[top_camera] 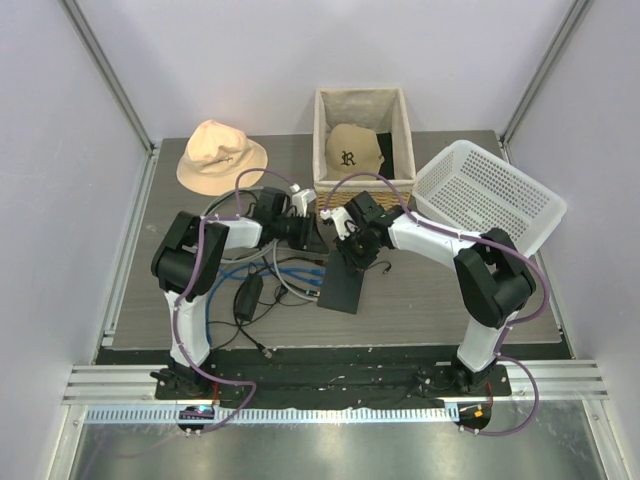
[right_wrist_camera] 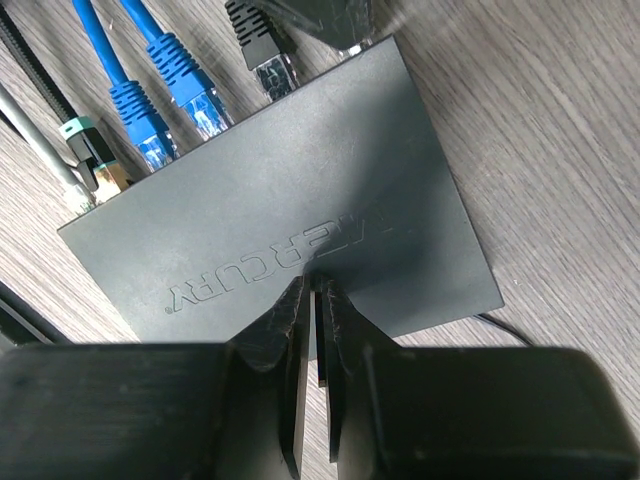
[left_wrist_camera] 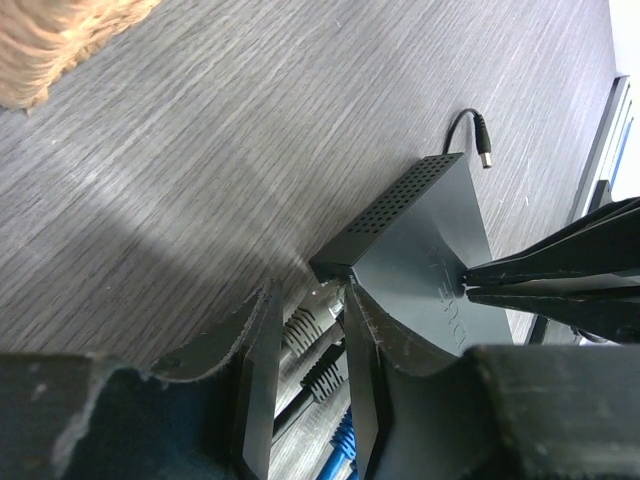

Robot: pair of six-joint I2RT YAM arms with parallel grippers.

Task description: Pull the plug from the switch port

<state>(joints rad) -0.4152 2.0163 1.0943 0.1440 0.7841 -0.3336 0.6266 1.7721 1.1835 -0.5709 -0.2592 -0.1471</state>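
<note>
The switch [top_camera: 345, 285] is a flat dark box marked MERCURY [right_wrist_camera: 290, 230] lying on the table, and it also shows in the left wrist view [left_wrist_camera: 425, 245]. Several plugs sit along its port edge: two blue [right_wrist_camera: 150, 125], one black [right_wrist_camera: 262, 50], one green-tipped [right_wrist_camera: 90, 160] and a grey plug [left_wrist_camera: 300, 328] at the corner. My left gripper [left_wrist_camera: 310, 297] is open, its fingers either side of the grey plug. My right gripper [right_wrist_camera: 313, 287] is shut and empty, its tips pressing on the switch top. Both grippers meet over the switch's far end in the top view, left [top_camera: 308, 232] and right [top_camera: 348, 250].
A loose barrel plug [left_wrist_camera: 482, 150] lies beside the switch's far corner. A small black adapter brick [top_camera: 248, 295] and tangled cables lie left of the switch. A wicker basket [top_camera: 330, 120] holding a cap, a beige hat [top_camera: 220, 155] and a white plastic basket [top_camera: 490, 195] stand at the back.
</note>
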